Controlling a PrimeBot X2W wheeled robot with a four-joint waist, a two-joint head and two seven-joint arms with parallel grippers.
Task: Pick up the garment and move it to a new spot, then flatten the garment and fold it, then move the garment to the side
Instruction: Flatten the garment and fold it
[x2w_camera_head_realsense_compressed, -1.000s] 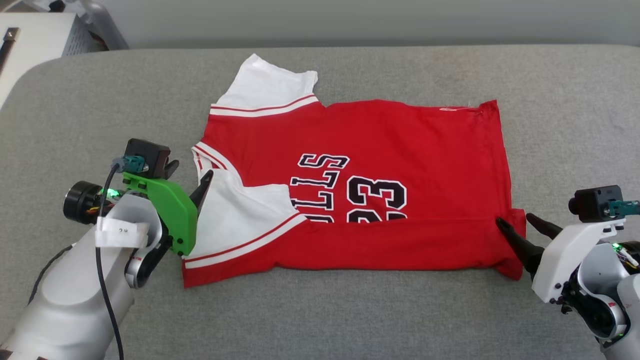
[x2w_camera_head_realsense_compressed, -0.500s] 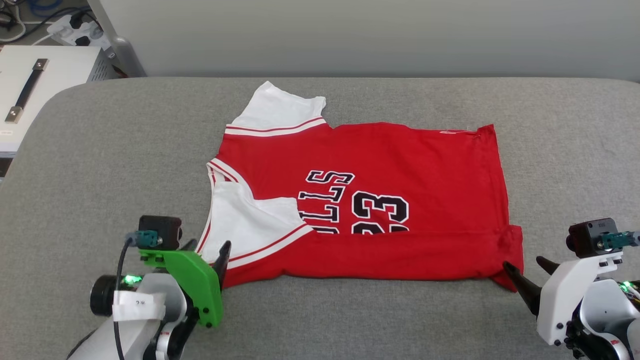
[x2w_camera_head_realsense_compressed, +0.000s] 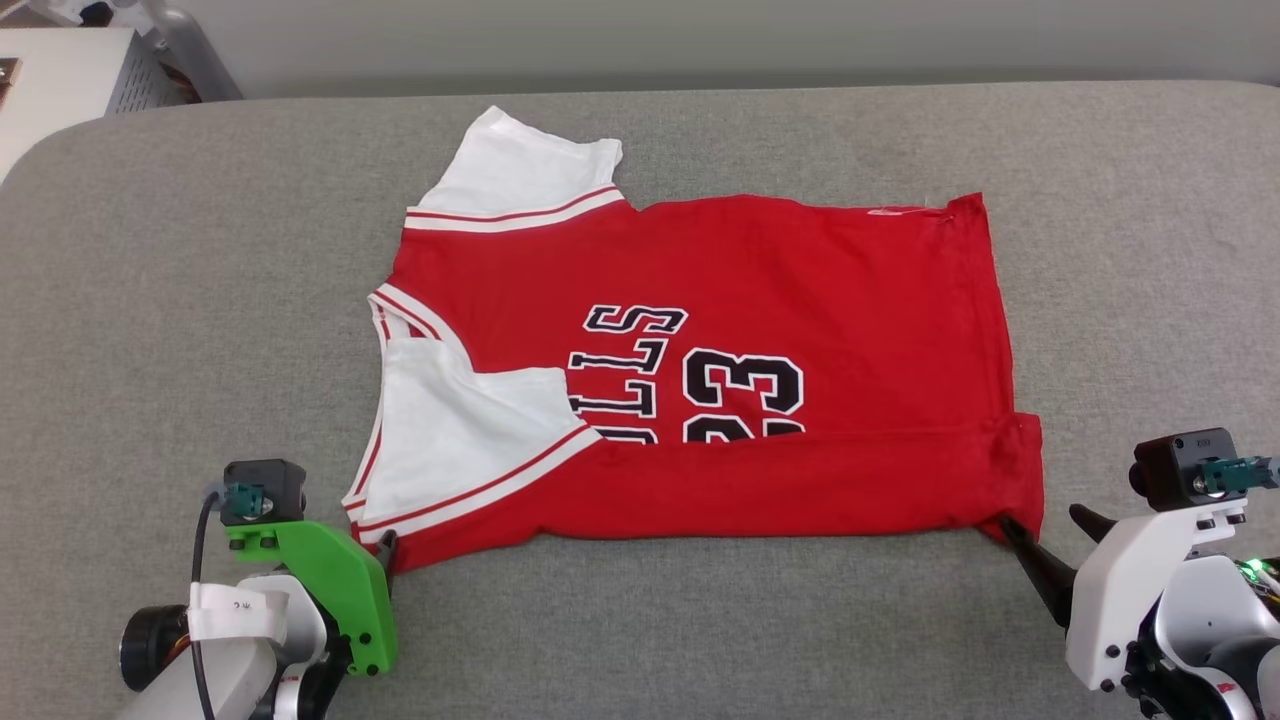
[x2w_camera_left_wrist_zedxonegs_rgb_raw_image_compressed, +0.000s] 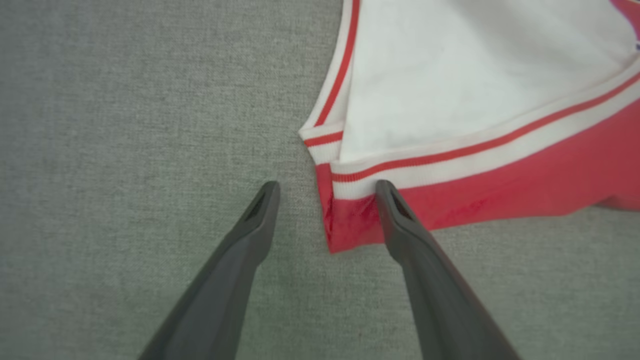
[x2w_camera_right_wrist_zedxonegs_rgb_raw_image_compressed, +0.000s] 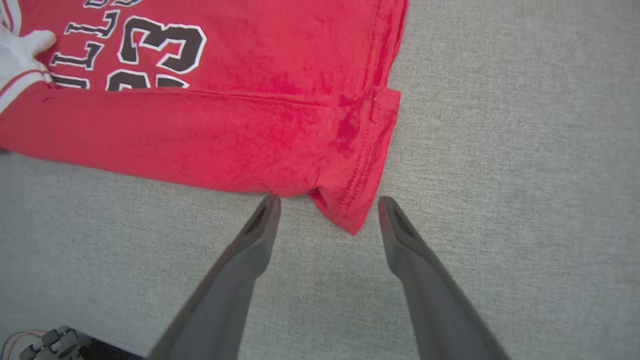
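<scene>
The red jersey (x2w_camera_head_realsense_compressed: 760, 270) lies flat on the grey padded surface (x2w_camera_head_realsense_compressed: 200, 300), collar to the left, its near long edge folded over the "BULLS 23" lettering (x2w_camera_head_realsense_compressed: 690, 380). One white sleeve (x2w_camera_head_realsense_compressed: 460, 440) rests on top of that fold. My left gripper (x2w_camera_head_realsense_compressed: 382, 550) is open at the near left corner. In the left wrist view the red corner (x2w_camera_left_wrist_zedxonegs_rgb_raw_image_compressed: 350, 225) sits between the left gripper's (x2w_camera_left_wrist_zedxonegs_rgb_raw_image_compressed: 326, 189) fingers. My right gripper (x2w_camera_head_realsense_compressed: 1045, 525) is open at the near right corner, and the hem tip (x2w_camera_right_wrist_zedxonegs_rgb_raw_image_compressed: 350, 215) lies between the right gripper's (x2w_camera_right_wrist_zedxonegs_rgb_raw_image_compressed: 328, 201) fingers.
A white box (x2w_camera_head_realsense_compressed: 60, 70) stands beyond the surface's far left corner, in front of a pale wall. Bare grey surface runs left, right and in front of the jersey. Wires on my base (x2w_camera_right_wrist_zedxonegs_rgb_raw_image_compressed: 45, 342) show at the right wrist view's lower left.
The head camera shifted. My left gripper drew back from the sleeve and collar to the near left corner. My right gripper slid from the fold line to the near right corner.
</scene>
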